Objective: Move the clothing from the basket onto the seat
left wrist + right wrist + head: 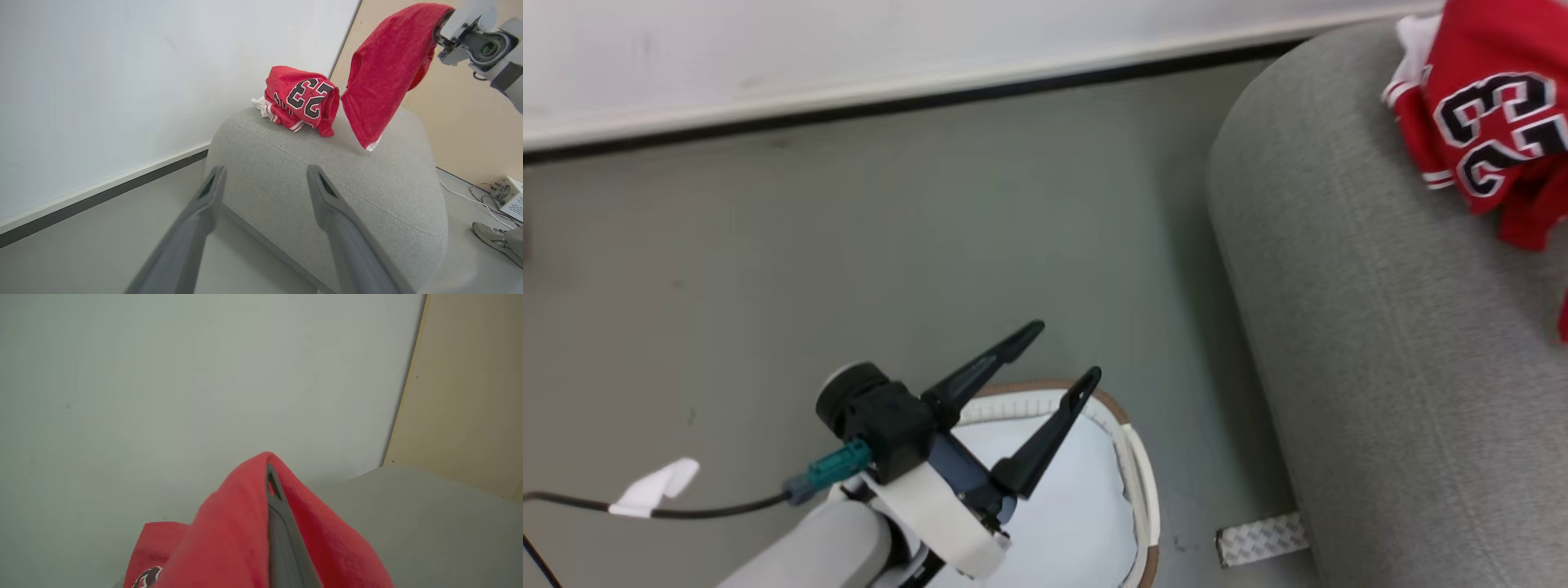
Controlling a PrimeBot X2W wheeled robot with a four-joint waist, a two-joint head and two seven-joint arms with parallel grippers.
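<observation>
A red jersey with a black 23 lies crumpled on the far part of the grey seat; it also shows at the head view's top right, jersey on seat. A second red garment hangs above the seat beside the jersey, my right gripper shut on its top fold, cloth draped over the fingers. My left gripper is open and holds nothing, hovering over the white basket, fingers pointing toward the seat. The basket's visible inside is bare white.
Grey floor runs between the basket and a white wall with a dark baseboard. A metal plate lies at the seat's foot. Beyond the seat are a white box with cables, a person's shoe and a beige panel.
</observation>
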